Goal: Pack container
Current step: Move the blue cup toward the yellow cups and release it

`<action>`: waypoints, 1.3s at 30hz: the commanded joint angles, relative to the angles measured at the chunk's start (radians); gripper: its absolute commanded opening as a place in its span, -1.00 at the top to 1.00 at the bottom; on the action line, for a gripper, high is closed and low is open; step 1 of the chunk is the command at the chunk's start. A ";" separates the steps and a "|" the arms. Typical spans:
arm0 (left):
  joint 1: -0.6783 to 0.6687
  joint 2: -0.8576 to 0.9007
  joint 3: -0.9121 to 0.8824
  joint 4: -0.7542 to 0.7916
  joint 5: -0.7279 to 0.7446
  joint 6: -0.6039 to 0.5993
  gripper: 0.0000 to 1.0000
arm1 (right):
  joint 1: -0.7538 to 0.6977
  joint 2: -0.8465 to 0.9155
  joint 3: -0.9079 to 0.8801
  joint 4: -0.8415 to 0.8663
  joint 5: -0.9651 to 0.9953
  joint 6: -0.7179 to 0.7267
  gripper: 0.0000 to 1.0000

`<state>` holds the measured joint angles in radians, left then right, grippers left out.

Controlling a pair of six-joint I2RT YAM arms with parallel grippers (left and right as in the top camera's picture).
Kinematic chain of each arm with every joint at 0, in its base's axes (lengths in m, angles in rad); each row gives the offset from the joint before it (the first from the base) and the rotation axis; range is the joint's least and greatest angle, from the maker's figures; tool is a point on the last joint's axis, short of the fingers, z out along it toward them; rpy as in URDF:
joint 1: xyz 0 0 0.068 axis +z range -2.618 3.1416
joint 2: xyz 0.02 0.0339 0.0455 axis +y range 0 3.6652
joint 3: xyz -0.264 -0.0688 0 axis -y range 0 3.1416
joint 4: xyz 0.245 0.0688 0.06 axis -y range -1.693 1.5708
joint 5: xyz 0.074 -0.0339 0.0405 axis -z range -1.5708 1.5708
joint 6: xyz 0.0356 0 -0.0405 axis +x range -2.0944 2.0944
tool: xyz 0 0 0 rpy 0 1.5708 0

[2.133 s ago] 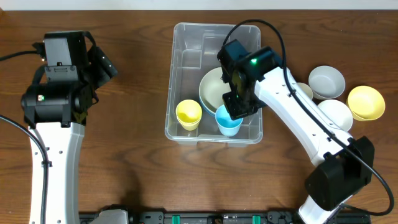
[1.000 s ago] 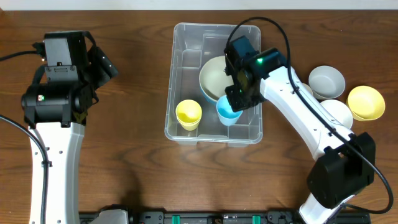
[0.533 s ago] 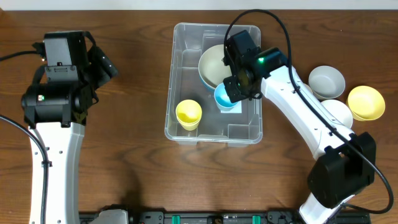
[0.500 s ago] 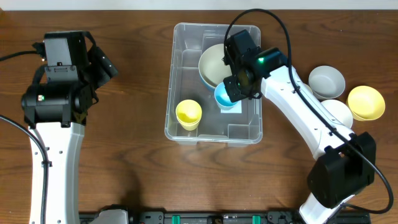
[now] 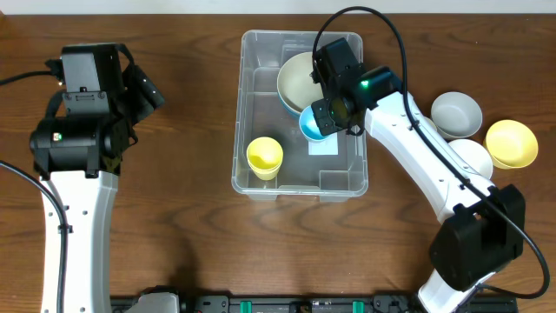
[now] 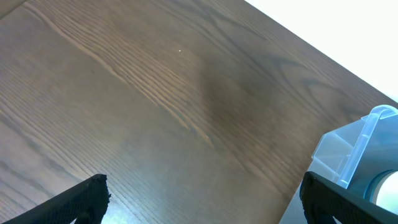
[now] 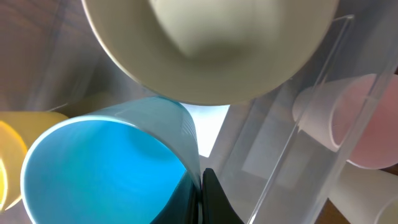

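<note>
- Several pieces sat inside the container point(image 5: 246, 96), which stood mid-table point(image 5: 174, 217): a cream bowl point(image 5: 295, 78) stacked in a blue one at the far end, a yellow cup point(image 5: 265, 156) near the front left corner, and a blue cup point(image 5: 311, 129) just beside the bowl.
- The right claw point(image 7: 202, 199) was pinched shut on the blue cup's rim, one finger inside the wall and one outside.
- In the right wrist view the bowl's edge lay by the cup's outer wall. Whether the two touched, I could not tell.
- The left claw point(image 6: 205, 202) stood spread wide and held nothing, above bare wood well apart from the container's left side.
- The step in hand looked like setting the blue cup down beside the bowl. I could not tell whether its base had reached the floor of the container.
- To do it well, the cup likely needed to come down level until its base rested flat, far enough from the bowl that nothing wedged under that rim.
- The white label point(image 5: 326, 146) marked a free patch of floor just in front, a fair spot to aim for.
- The claw should open only once the cup stood by itself, then lift straight up so the inner finger did not drag the wall and tip it.
- A grey bowl point(image 5: 456, 113), a white bowl point(image 5: 469, 156) and a yellow bowl point(image 5: 511, 142) waited outside on the right, so tight placement now would probably save room.
</note>
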<state>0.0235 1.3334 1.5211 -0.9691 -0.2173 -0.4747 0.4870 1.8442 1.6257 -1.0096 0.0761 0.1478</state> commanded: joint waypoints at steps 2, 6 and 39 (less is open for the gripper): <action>0.003 0.005 0.012 -0.002 -0.016 -0.002 -0.96 | 0.006 -0.005 -0.001 -0.004 -0.069 -0.023 0.98; 0.003 0.005 0.012 -0.002 -0.016 -0.002 -0.96 | 0.031 -0.005 -0.001 0.011 -0.070 -0.022 0.98; 0.003 0.005 0.012 -0.002 -0.016 -0.002 -0.96 | 0.156 0.086 -0.002 0.234 -0.066 -0.014 0.97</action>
<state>0.0235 1.3334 1.5211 -0.9691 -0.2173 -0.4747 0.6270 1.9072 1.6257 -0.7845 0.0143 0.1402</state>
